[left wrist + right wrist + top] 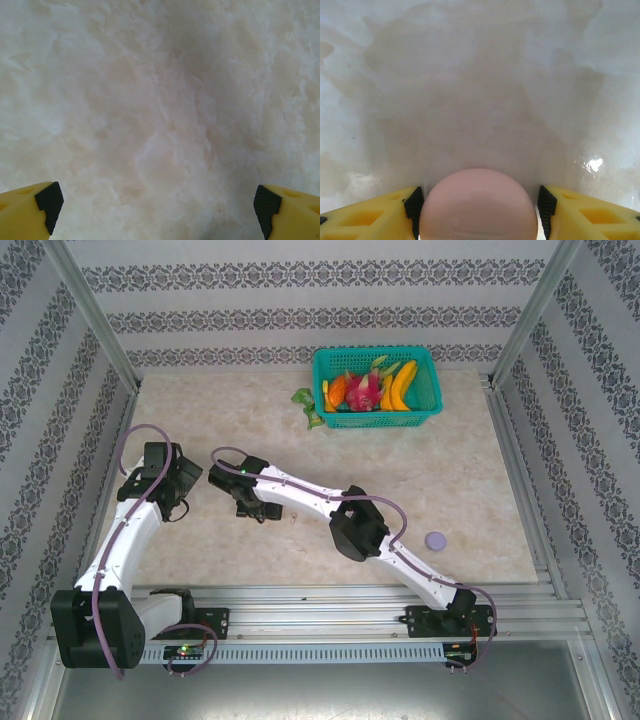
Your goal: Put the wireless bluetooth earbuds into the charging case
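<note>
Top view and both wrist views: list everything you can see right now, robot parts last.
table: one, beige marble, under everything
basket: one, green, far side of the table
fruit: several, yellow, orange and pink, in the basket
green item: one, green, beside the basket's left end
purple case: one, purple, round, near right of the table
pink case: one, pale pink, between the right tool's pads
left arm, right arm: white, black joints, near edge
left tool: yellow, open over bare table
right tool: yellow, closing on pink case
</note>
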Available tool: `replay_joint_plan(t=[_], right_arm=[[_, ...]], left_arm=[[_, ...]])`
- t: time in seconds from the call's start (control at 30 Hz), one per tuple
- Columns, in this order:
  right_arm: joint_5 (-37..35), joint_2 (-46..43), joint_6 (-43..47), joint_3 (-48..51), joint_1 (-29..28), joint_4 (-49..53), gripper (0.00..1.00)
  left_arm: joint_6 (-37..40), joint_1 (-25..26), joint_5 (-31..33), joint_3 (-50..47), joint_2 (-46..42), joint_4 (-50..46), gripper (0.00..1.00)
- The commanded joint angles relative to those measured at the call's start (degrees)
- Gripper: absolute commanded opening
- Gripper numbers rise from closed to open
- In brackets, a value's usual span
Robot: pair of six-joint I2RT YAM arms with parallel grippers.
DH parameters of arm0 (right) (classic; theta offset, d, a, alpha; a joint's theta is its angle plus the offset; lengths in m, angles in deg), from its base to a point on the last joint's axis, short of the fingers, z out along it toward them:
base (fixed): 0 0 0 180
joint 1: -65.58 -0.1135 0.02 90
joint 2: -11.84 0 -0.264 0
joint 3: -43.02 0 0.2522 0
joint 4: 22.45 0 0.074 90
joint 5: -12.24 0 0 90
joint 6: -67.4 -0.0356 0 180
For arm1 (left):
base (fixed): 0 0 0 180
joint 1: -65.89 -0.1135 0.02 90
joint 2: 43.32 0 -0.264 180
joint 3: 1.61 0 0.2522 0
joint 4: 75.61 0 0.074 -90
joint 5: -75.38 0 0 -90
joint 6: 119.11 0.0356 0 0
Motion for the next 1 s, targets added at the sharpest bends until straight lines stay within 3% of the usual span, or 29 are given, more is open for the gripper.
replay_joint_plan(t=[0.0, 0.43, 0.6, 0.97], right_arm=[[4.55, 3.17, -2.30, -0.58, -2.15, 2.15, 0.63], [5.06, 4.09, -1.46, -0.72, -1.98, 1.52, 0.58], [4.18, 3.26, 1.39, -0.30, -1.36, 0.76, 0.52], [1.08, -5.01, 8.06, 5.99, -0.23, -5.06, 0.47]], left_arm=[[-1.04, -0.97, -0.31, -0.23, -0.21, 0.63, 1.00], [-0.50, -0.90, -0.37, -0.31, -0.21, 0.49, 1.00], [-0.14, -0.94, -0.74, -0.48, -0.22, 0.67, 1.00], [2.87, -0.95, -4.17, -0.48, -0.22, 3.58, 1.00]])
